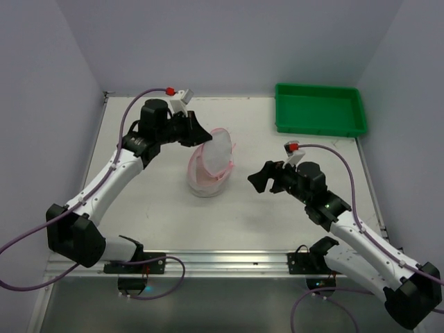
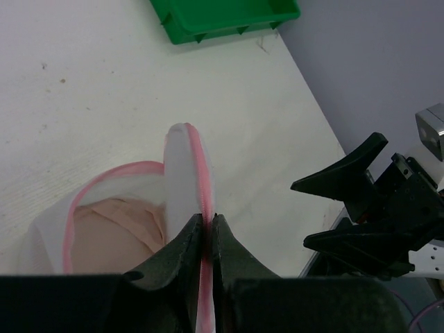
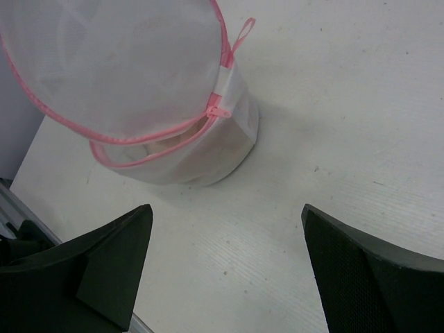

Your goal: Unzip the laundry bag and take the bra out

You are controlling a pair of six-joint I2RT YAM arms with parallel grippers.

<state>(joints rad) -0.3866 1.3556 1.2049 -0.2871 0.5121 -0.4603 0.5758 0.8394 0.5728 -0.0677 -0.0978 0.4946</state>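
Left claw (image 1: 201, 136) first: clenched, fingers pinched flat on the pink zipper trim (image 2: 202, 182) of the laundry bag (image 1: 208, 170). Holds the lid half (image 1: 217, 148) up by its rim, tilted steeply, nearly on edge in the left wrist view. Right claw (image 1: 255, 178) released, jaws spread wide, hovering just beside the bag on its right, touching nothing.

Now the bag itself: white see-through mesh, soft and thin, drum-shaped, pink trim tracing both round rims. Sits near the middle of the table (image 1: 166, 208) on its base half (image 3: 208, 163), drum axis upright, mouth gaping up and toward the left arm. Two halves joined at the side facing the right claw, where the pink zipper pull (image 3: 218, 109) hangs down and a thin pink loop (image 3: 243, 31) sticks up.

Inside the base half, the bra (image 2: 118, 229): pale beige-pink, smooth, softly rounded, tucked below the rim, also glimpsed through the gap from the right wrist.

Table matt white, faintly ribbed, a few small dark specks. Green tray (image 1: 319, 109), hard plastic, rectangular, at the far right corner, well apart from the bag. Plain pale lilac walls (image 1: 222, 41) closing in on three sides.
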